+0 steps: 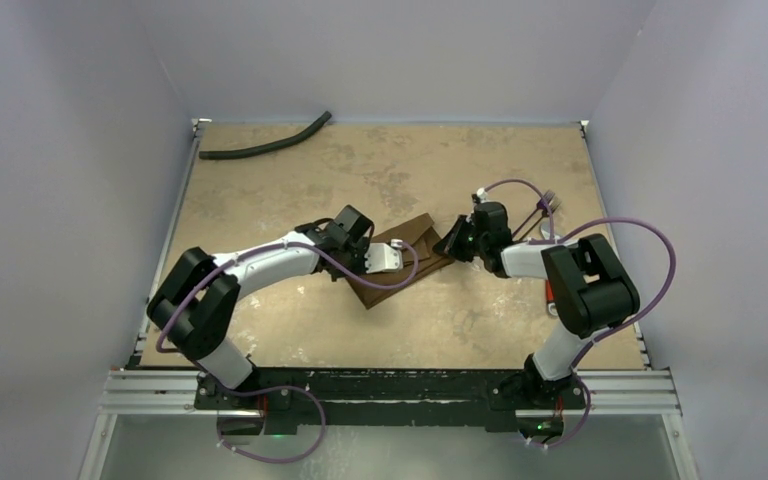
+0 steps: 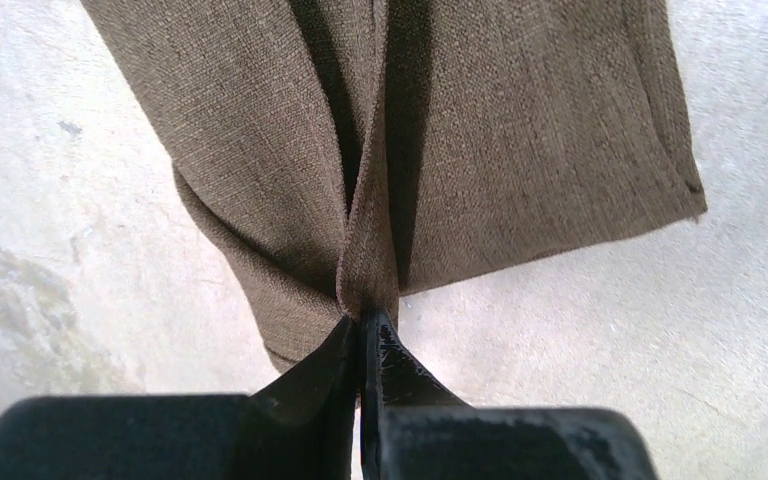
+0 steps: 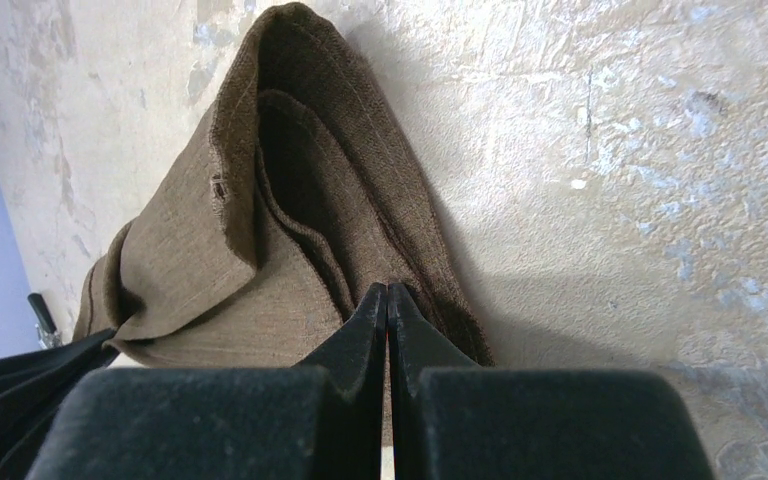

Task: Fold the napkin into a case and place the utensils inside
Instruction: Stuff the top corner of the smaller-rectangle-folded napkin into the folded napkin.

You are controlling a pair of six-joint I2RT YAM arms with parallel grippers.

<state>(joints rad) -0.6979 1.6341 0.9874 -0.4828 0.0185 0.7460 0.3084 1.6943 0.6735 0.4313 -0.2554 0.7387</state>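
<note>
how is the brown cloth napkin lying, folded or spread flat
Folded: the brown woven cloth napkin shows stacked layers in both wrist views, with a pinched ridge rising into the left claw.

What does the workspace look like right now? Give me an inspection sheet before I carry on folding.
Surface: tan table, worn and blotchy, no spill seen.
Job's things: brown napkin mid-table, partly folded, pulled up into ridges; utensils far right, partly hidden behind the right arm, outside the napkin.
Clutter: black hose at the far left edge, apart from the napkin.
Grippers: left gripper shut on a napkin fold; right gripper shut on the napkin's other end.
Cables: purple cables loop off both arms; the left one passes above the napkin.
Surroundings: pale walls on three sides.
</note>
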